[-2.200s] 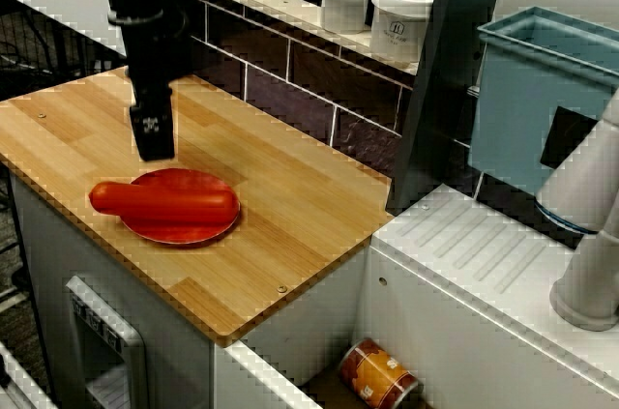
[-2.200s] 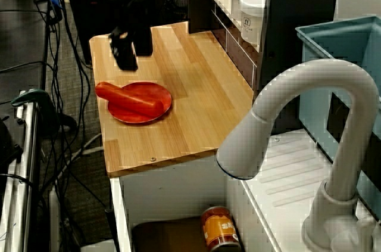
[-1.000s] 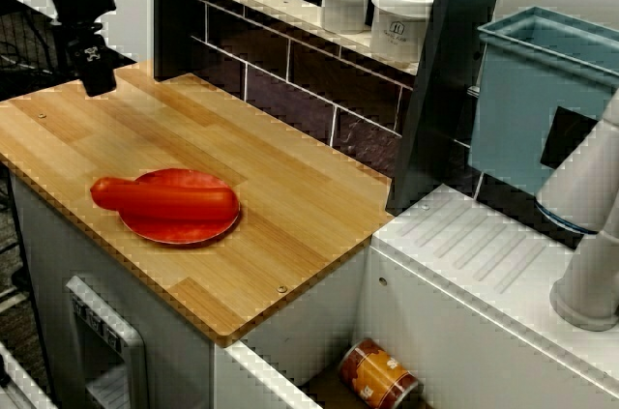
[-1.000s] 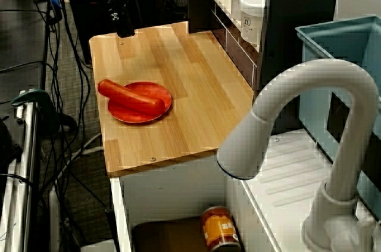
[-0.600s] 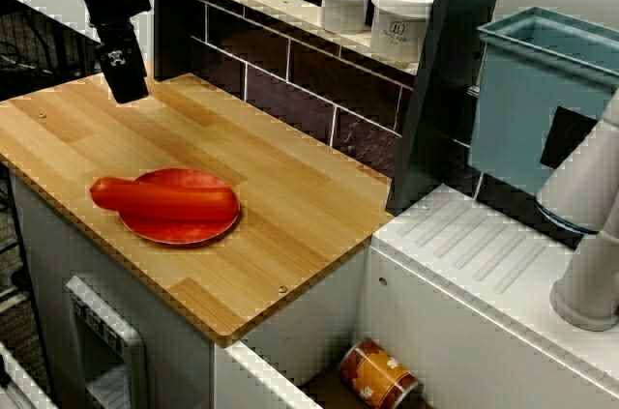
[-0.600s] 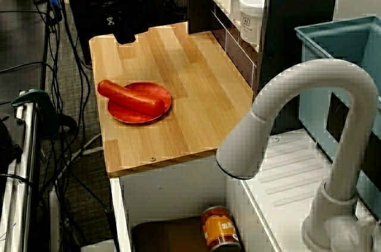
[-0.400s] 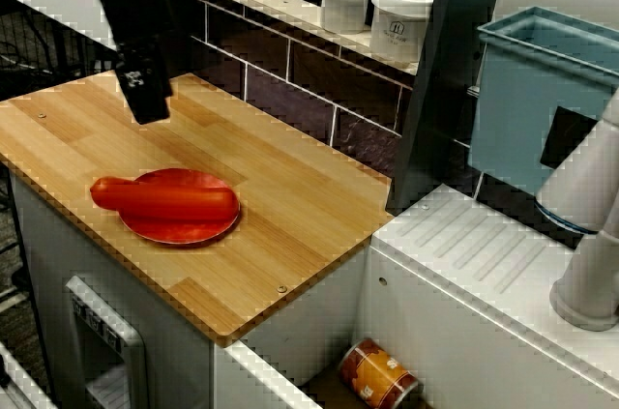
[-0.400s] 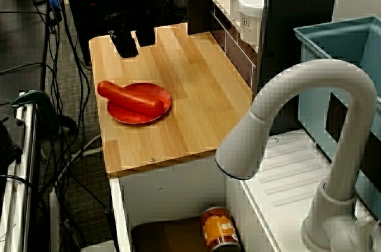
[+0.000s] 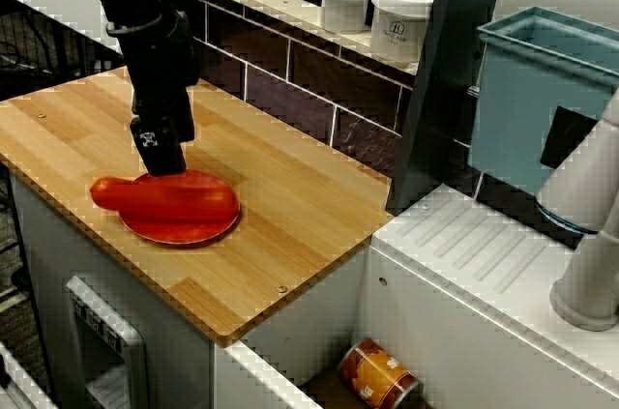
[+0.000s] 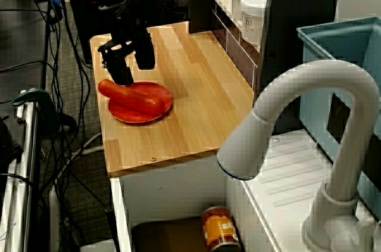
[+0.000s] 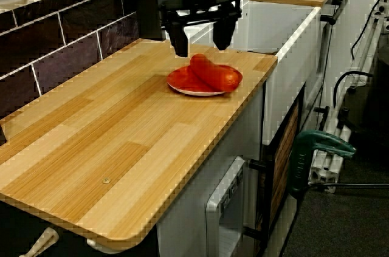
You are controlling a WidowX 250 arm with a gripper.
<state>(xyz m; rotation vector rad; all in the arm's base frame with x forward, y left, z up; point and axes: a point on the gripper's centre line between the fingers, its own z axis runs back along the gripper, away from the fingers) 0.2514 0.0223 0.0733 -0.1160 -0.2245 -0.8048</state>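
A red sausage (image 9: 164, 200) lies across a red plate (image 9: 198, 229) on the wooden counter (image 9: 280, 206). My black gripper (image 9: 162, 165) hangs just behind the plate, its tips close above the sausage. From the sink side the gripper (image 10: 134, 67) is over the sausage (image 10: 132, 98) and the back rim of the plate (image 10: 152, 112). In the low view along the counter the gripper (image 11: 200, 41) is open, one finger on each side of the sausage (image 11: 214, 73), a little above it. Nothing is held. The plate (image 11: 181, 82) is near the counter's edge.
Two white jars (image 9: 345, 1) (image 9: 401, 19) stand on the ledge over the dark tiled wall. A blue bin (image 9: 542, 100) and a white faucet (image 10: 297, 133) are at the sink side. A can (image 9: 377, 375) lies below. A green clamp (image 11: 319, 147) sits beside the counter.
The gripper pulled away to the counter's back left corner, then came back and dropped toward the plate. It now stands open just over the sausage. Sausage and plate stayed put.
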